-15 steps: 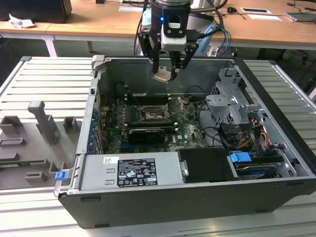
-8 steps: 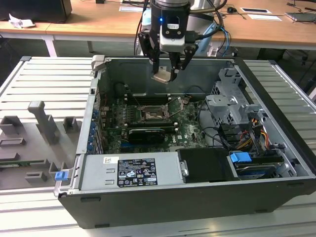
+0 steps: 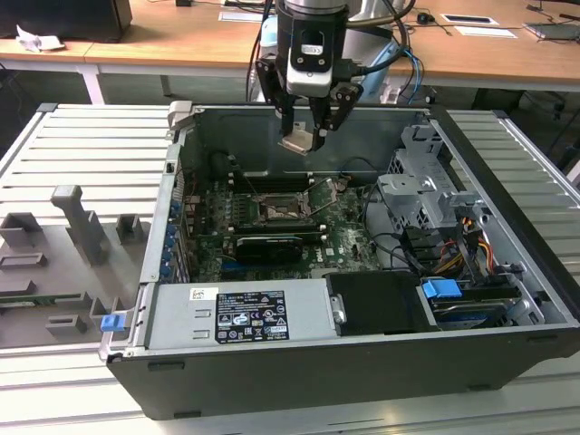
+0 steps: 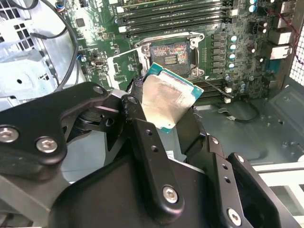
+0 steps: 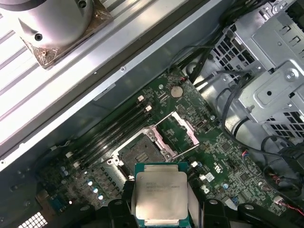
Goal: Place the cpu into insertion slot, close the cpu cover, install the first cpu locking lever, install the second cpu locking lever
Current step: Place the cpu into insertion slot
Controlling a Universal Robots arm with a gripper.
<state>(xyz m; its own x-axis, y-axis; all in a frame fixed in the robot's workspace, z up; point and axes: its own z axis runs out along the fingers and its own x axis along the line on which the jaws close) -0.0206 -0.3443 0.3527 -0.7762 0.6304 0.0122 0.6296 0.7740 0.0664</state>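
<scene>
The cpu (image 5: 161,194) is gripped in the closed claw (image 3: 306,135) and held in the air over an open computer case (image 3: 272,385). Below the claw, the insertion slot (image 5: 140,151) lies empty, with its cover (image 5: 176,130) standing open. Nothing is judged seated, closed or locked yet.

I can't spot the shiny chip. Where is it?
In the exterior view's upper middle, the chip is held by the end effector, above the empty socket inside the open computer case.
</scene>
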